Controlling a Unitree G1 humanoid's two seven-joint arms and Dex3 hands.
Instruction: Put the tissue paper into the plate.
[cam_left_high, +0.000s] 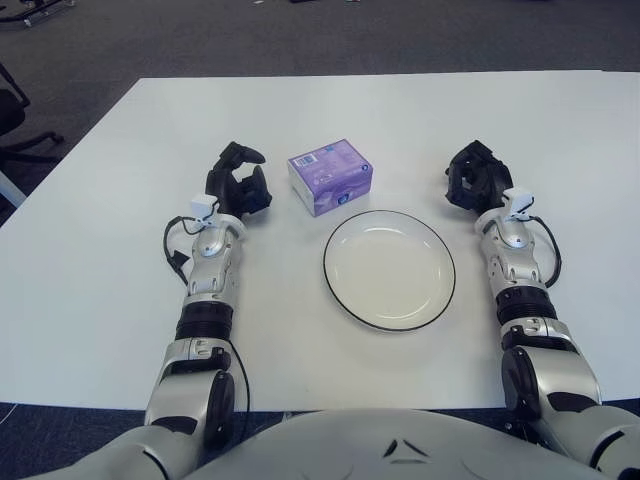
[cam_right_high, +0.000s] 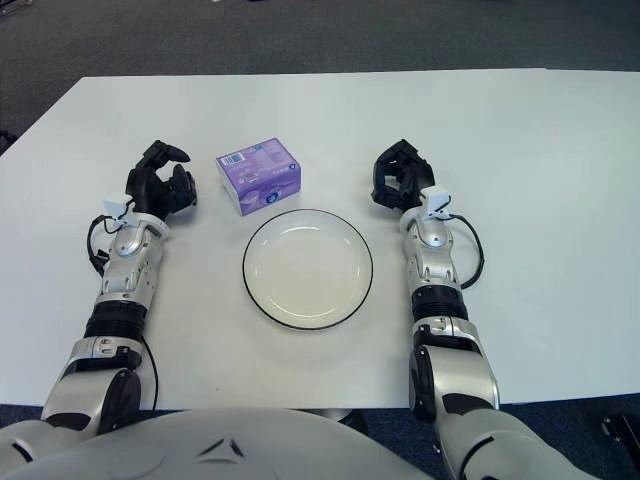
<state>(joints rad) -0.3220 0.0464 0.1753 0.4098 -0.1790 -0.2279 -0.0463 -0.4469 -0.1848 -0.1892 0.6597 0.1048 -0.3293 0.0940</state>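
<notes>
A purple tissue pack (cam_left_high: 330, 176) lies on the white table, just behind the left rim of a white plate with a dark edge (cam_left_high: 389, 268). The plate holds nothing. My left hand (cam_left_high: 238, 183) rests on the table to the left of the pack, a short gap away, fingers spread and holding nothing. My right hand (cam_left_high: 474, 176) rests on the table to the right of the plate's far side, fingers relaxed and holding nothing.
The white table (cam_left_high: 120, 250) spreads wide around both arms. Dark carpet lies beyond its far edge. An office chair base (cam_left_high: 15, 130) stands off the table's left side.
</notes>
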